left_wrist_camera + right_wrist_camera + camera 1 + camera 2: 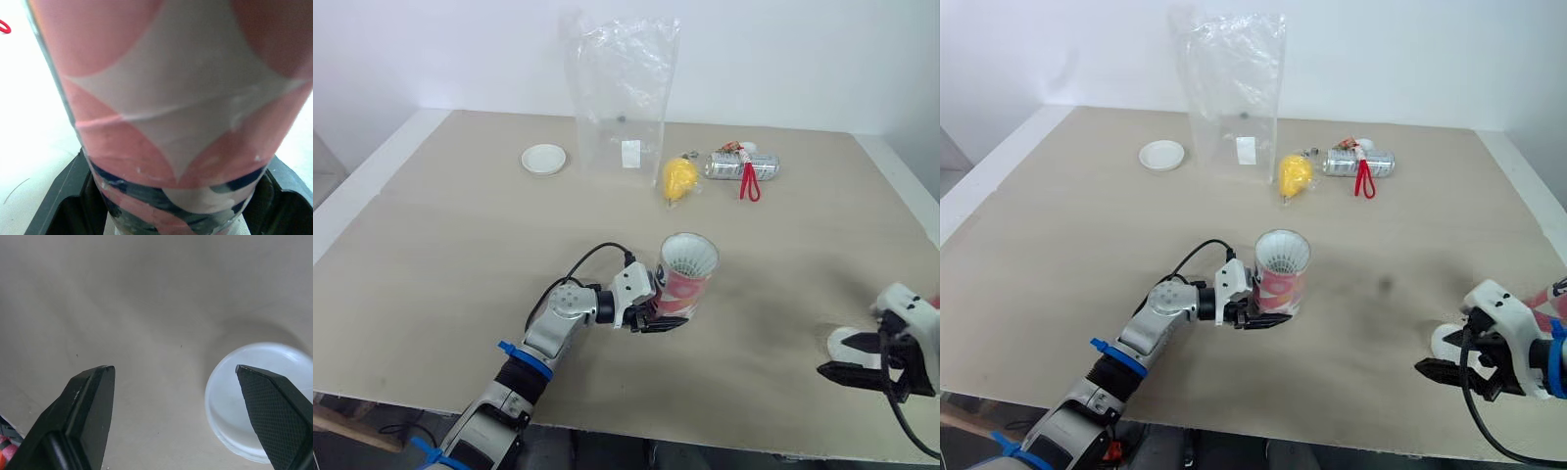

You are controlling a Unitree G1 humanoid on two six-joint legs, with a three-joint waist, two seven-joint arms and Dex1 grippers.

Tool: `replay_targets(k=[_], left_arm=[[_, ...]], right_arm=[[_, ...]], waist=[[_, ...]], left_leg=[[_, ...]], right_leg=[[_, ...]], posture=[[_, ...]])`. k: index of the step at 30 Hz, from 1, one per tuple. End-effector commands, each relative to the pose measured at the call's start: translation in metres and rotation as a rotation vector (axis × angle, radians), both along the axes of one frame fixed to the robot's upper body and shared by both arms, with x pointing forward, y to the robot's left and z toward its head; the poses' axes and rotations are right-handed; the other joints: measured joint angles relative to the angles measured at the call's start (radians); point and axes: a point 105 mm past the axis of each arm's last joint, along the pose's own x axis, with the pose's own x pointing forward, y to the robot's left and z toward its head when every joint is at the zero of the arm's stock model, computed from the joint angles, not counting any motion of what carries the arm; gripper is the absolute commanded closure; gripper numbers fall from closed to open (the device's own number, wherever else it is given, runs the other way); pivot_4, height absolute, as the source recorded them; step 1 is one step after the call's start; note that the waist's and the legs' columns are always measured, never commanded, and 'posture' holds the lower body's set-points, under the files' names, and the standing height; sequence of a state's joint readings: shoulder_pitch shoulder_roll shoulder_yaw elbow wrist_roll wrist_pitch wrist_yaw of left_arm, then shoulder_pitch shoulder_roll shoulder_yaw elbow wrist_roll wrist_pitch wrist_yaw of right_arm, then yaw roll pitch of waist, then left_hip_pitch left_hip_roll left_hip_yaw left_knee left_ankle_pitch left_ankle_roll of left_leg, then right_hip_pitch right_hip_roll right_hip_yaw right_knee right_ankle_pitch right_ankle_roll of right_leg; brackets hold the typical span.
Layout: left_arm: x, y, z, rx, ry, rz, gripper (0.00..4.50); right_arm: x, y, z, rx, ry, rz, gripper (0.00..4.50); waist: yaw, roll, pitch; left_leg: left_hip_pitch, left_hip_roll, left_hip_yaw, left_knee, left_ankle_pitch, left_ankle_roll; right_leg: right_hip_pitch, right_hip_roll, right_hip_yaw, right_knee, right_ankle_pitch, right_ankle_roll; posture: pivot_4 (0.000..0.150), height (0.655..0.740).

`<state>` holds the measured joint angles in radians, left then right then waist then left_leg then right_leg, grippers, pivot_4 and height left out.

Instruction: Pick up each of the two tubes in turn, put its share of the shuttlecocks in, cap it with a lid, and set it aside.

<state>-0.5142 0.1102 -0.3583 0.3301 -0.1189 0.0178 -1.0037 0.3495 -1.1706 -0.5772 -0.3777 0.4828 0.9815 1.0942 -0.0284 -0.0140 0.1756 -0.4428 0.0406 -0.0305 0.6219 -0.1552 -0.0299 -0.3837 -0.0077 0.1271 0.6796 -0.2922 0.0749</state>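
Note:
A pink and white tube [686, 290] stands upright on the tan table [460, 255], just right of the middle near the front. White shuttlecock feathers [689, 255] fill its open top. My left gripper [661, 319] is shut on the tube's lower part, and in the left wrist view a black finger [63, 196] presses each side of the tube [171, 98]. At the front right, my right gripper [847, 375] hangs open just above the table, next to a white lid [850, 345]. In the right wrist view the lid [254, 401] lies under one fingertip, untouched.
A second white lid [544, 159] lies at the back left. An upright clear plastic bag [622, 98] stands at the back centre, with a yellow object [679, 178], a silver can [742, 165] and a red strap [749, 186] to its right. A pink-striped thing [1545, 297] shows at the right edge.

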Motion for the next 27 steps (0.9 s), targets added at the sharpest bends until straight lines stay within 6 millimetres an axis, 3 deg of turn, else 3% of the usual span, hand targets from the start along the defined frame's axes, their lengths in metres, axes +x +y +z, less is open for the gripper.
replay_targets(k=[1, 18, 27], left_arm=[[-0.011, -0.002, -0.011, 0.034, 0.035, -0.050, 1.53], [-0.007, -0.005, -0.005, 0.026, 0.010, -0.036, 1.53], [-0.004, -0.005, -0.003, 0.029, 0.005, -0.037, 1.53]], right_arm=[[0.005, 0.001, 0.001, -0.010, -0.030, 0.004, 0.24], [0.013, -0.017, -0.016, -0.079, -0.026, -0.042, 0.24], [0.014, -0.019, -0.019, -0.080, -0.026, -0.036, 4.44]], waist=[[-0.002, 0.000, 0.000], [-0.001, 0.000, 0.000], [-0.002, 0.000, 0.000]], left_leg=[[0.000, 0.000, 0.000, 0.000, 0.000, 0.000], [0.000, 0.000, 0.000, 0.000, 0.000, 0.000], [0.001, 0.000, -0.001, 0.000, 0.000, 0.000]], right_leg=[[0.000, 0.000, 0.000, 0.000, 0.000, 0.000], [0.001, 0.000, 0.000, 0.000, 0.000, 0.000], [0.002, 0.000, 0.000, 0.000, 0.000, 0.000]], posture=[[0.150, 0.7400], [0.150, 0.7400], [0.150, 0.7400]])
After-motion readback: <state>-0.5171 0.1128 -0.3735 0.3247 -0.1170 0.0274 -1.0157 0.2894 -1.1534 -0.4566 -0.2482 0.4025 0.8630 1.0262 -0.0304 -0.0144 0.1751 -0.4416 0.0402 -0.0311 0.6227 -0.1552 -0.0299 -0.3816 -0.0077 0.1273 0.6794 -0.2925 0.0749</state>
